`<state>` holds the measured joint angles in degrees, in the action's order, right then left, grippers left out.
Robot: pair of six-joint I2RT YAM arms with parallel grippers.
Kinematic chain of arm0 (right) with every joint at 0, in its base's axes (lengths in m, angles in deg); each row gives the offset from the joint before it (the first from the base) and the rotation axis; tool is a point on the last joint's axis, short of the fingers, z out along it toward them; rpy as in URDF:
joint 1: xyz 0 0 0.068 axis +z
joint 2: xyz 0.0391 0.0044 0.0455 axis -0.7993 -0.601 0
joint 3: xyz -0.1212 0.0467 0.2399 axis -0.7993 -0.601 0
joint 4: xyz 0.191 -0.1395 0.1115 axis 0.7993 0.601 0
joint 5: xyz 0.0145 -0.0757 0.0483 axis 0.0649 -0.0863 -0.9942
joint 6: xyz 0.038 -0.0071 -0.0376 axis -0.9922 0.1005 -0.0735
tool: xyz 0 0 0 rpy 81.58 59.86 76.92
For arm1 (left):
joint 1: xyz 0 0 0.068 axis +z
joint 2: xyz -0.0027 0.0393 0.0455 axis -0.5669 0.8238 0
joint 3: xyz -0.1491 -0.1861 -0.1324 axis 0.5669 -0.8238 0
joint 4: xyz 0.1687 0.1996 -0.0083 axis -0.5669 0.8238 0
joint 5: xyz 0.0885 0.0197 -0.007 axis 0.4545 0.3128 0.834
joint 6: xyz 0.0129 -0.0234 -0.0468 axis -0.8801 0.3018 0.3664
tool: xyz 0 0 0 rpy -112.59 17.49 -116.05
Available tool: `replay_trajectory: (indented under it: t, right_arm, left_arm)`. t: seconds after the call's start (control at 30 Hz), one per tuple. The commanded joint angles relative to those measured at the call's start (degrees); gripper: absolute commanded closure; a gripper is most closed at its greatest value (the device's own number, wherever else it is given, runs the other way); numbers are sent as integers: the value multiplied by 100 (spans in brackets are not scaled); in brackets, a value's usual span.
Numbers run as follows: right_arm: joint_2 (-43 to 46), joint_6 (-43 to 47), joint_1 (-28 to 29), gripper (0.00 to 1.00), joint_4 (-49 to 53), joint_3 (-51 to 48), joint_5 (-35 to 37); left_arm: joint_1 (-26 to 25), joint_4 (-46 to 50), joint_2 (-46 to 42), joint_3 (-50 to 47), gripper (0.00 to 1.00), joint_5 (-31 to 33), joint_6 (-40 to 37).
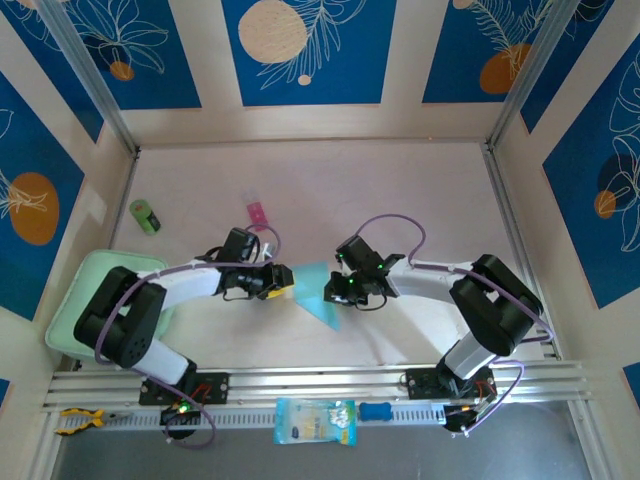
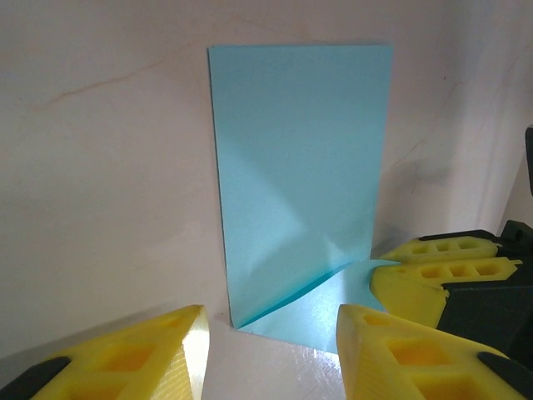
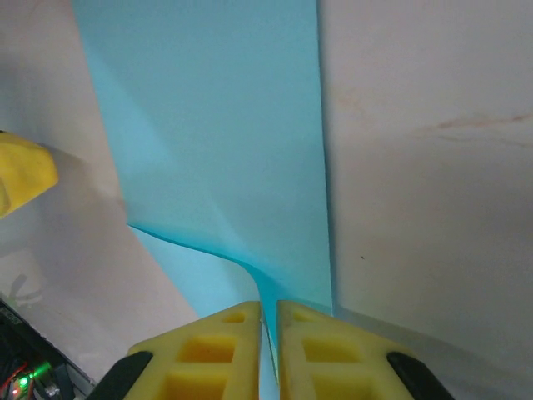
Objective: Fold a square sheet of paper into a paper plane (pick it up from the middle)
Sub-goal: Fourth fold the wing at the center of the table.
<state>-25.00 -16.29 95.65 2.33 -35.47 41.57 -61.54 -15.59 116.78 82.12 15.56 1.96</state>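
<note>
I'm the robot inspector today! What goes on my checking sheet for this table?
Surface: pale table, no spills seen.
Job's things: square sheet of paper, light blue, bent upward mid-table.
Clutter: pink block, green cylinder, mint tray, printed packet.
Grippers: left gripper open beside the sheet; right gripper shut on its edge.
Cables: purple cables looping over both arms.
Surroundings: blue flower-print walls.

Creased square sheet of paper (image 2: 300, 167) on table (image 2: 100, 167), right jaws pinching its corner, left jaws parted
</note>
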Motion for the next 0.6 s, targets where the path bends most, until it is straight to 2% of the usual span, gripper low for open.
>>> replay_trajectory:
  t: [0.0, 0.1, 0.33, 0.57]
  right_arm:
    - [190, 130, -92, 90, -170, -112, -262]
    - [309, 154, -161, 92, -337, -241, -381]
    - [428, 168, -302, 92, -684, -472, -666]
    - [454, 194, -409, 92, -798, -602, -782]
  left_arm:
    - [90, -92, 89, 28, 55, -295, -71]
    - [108, -84, 145, 94, 54, -371, -92]
    - [126, -168, 251, 212, 50, -530, -53]
    - [127, -395, 507, 331, 49, -738, 55]
